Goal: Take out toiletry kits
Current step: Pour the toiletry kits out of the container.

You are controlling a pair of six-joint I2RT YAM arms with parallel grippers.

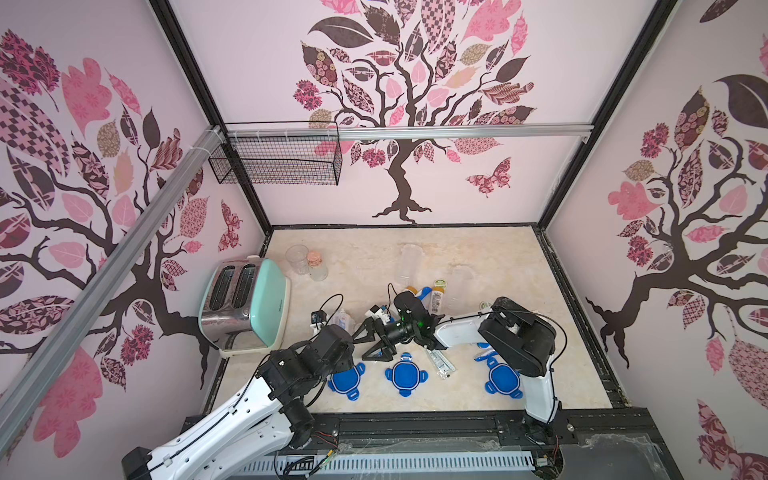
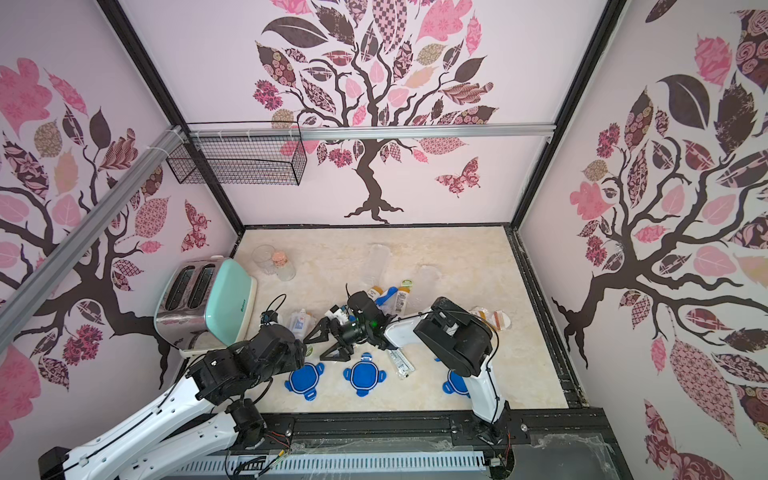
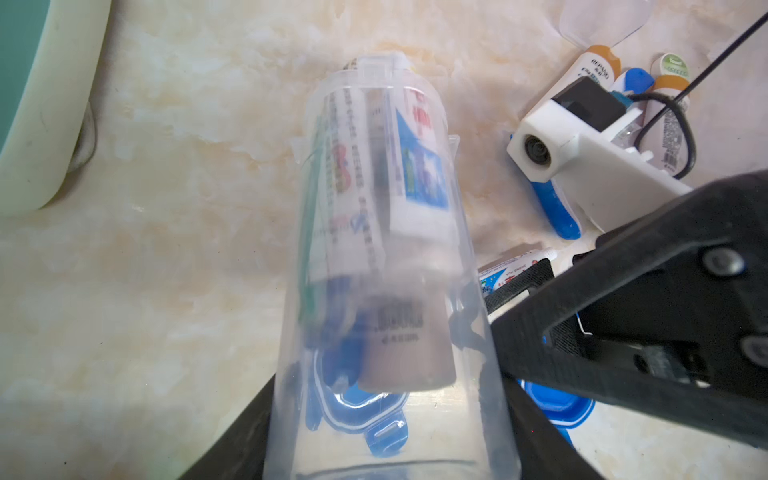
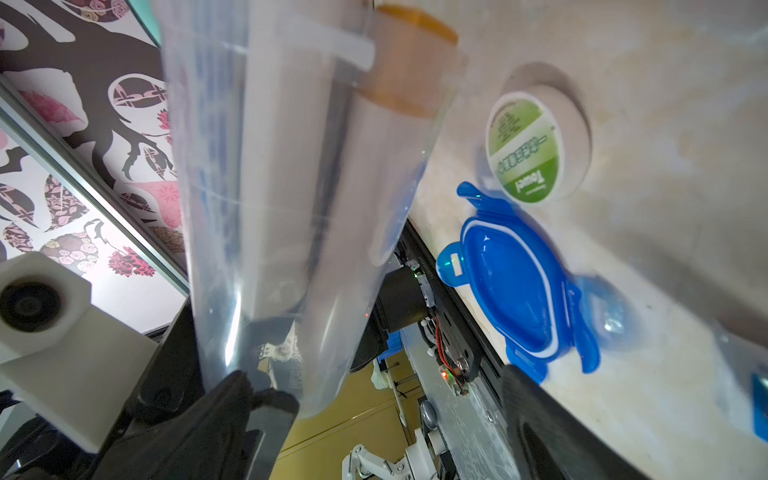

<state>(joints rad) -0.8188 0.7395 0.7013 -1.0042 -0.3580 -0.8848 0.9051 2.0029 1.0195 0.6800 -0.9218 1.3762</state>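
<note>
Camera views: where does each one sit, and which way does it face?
Top views: high over the near edge, looking down at the beige marble tabletop; left arm and right arm show.
Left wrist: along the left gripper at its clear plastic canister.
Right wrist: past the right gripper at a blue clip lid.
Shared: both wrist views show that canister.

"Towel" — white lettering on the green-labelled round tub (image 4: 525,147)

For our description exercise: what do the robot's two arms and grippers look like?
Both the left arm and right arm have white shells, black joints and thin black cables looping outside. The left gripper and right gripper are black; the right's fingers are hollow triangular frames. A white camera block sits by it.
</note>
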